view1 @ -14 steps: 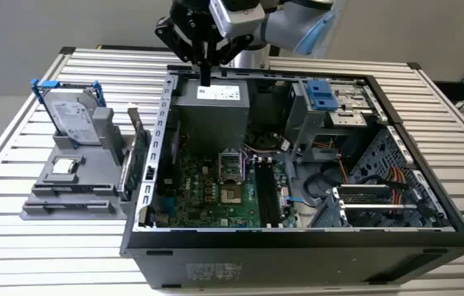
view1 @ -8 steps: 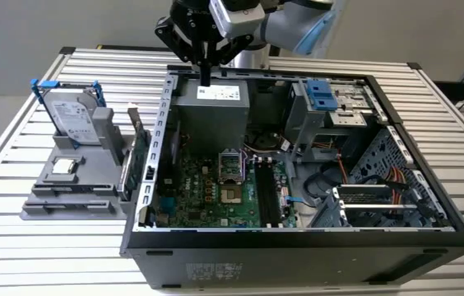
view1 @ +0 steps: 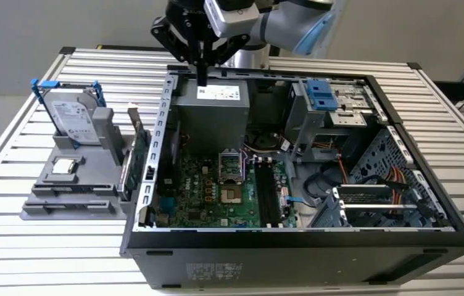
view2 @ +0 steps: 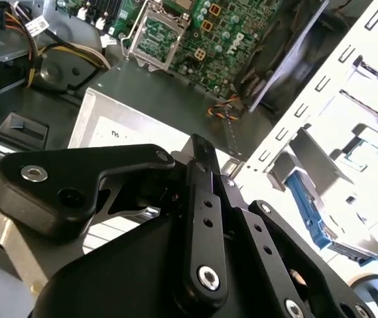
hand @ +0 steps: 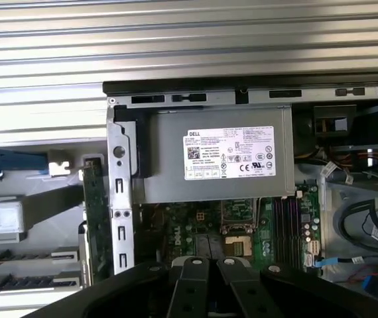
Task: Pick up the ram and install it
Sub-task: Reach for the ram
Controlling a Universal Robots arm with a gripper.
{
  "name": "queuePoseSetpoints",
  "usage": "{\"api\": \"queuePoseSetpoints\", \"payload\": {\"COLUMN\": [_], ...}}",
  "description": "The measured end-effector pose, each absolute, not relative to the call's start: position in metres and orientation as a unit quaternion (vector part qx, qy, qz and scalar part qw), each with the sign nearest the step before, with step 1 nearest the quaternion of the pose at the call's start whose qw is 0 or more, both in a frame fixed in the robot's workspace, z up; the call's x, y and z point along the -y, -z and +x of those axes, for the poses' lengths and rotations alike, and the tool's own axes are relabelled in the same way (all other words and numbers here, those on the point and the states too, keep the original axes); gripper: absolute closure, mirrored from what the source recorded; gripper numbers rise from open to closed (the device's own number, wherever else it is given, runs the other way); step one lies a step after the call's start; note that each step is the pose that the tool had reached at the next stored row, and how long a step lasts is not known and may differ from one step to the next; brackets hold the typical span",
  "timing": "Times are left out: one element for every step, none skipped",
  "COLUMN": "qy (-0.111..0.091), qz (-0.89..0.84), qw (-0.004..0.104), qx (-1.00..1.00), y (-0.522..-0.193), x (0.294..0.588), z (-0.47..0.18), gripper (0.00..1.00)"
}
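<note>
In the exterior view my gripper (view1: 202, 80) hangs shut and holds nothing, over the far wall of the open computer case (view1: 397, 117), just above the grey power supply (view1: 211, 108). The ram (view1: 126, 177) is a slim dark strip lying in the low holders at the front of the grey fixture (view1: 67, 206), beside a taller green card (view1: 141, 161), well apart from the gripper. The first wrist view has the gripper (hand: 213, 262) at its lower edge and a green board (hand: 92, 218) edge-on outside the case wall. Dark memory slots (view1: 265, 192) (hand: 285, 218) lie on the motherboard (view1: 207, 197).
The fixture also carries an upright hard drive (view1: 74, 120) in a blue frame and a small silver chip (view1: 66, 165). Inside the case are a drive cage with a blue latch (view1: 321, 94), orange cables (view1: 397, 191) and the processor socket (view1: 229, 165). The slatted table (view1: 18, 246) surrounds everything.
</note>
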State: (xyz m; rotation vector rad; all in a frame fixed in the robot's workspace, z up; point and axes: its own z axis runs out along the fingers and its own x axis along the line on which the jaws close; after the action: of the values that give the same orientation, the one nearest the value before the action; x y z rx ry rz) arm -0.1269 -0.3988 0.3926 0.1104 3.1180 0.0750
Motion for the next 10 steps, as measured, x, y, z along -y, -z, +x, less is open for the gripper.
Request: {"api": "queuePoseSetpoints", "payload": {"qy": [-0.024, -0.024, -0.024, -0.024, -0.024, -0.024, -0.024, -0.024, -0.024, -0.024], "qz": [0.035, 0.035, 0.035, 0.035, 0.035, 0.035, 0.035, 0.035, 0.035, 0.035], "qw": [0.01, 0.01, 0.01, 0.01, 0.01, 0.01, 0.01, 0.01, 0.01, 0.01], "qx": [-0.999, -0.999, -0.999, -0.999, -0.999, -0.999, -0.999, -0.999, -0.999, -0.999], "y": [-0.393, -0.393, -0.393, -0.393, -0.393, -0.393, -0.393, -0.393, -0.393, -0.393], "x": [0.399, 0.399, 0.399, 0.399, 0.399, 0.399, 0.399, 0.399, 0.399, 0.399], "z": [-0.128, -0.129, -0.13, -0.131, -0.132, -0.133, -0.133, -0.135, -0.136, -0.138], "gripper": [1.0, 1.0, 1.0, 1.0, 1.0, 1.0, 1.0, 1.0, 1.0, 1.0]}}
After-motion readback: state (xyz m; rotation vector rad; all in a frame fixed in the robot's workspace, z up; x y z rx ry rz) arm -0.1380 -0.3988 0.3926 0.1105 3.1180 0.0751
